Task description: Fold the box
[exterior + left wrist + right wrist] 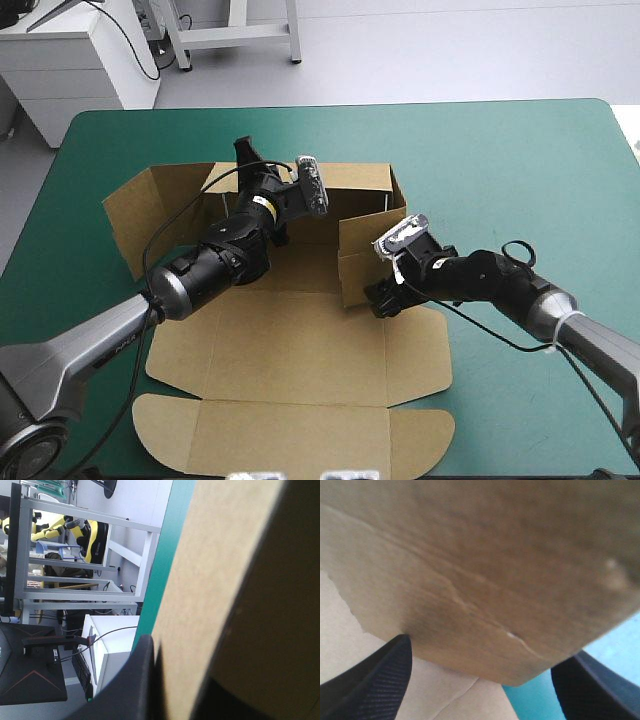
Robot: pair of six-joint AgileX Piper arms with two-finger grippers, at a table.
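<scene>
The brown box (290, 340) lies partly raised on the teal-green cover, its lid flat toward the near edge. The back wall (350, 182) and a short right wall (362, 255) stand up; a side flap (150, 215) lies out to the left. My left gripper (248, 160) is at the back wall's top edge, shut on the board (210, 580), which runs between its fingers (140, 680). My right gripper (385, 298) sits at the right wall's lower outer corner and is open. Its fingers (375, 675) stand wide apart with the wall's board (480, 580) just ahead.
Bare teal-green cover (520, 170) stretches to the right of the box and along the far side. The box's front flaps (420, 430) reach close to the table's near edge.
</scene>
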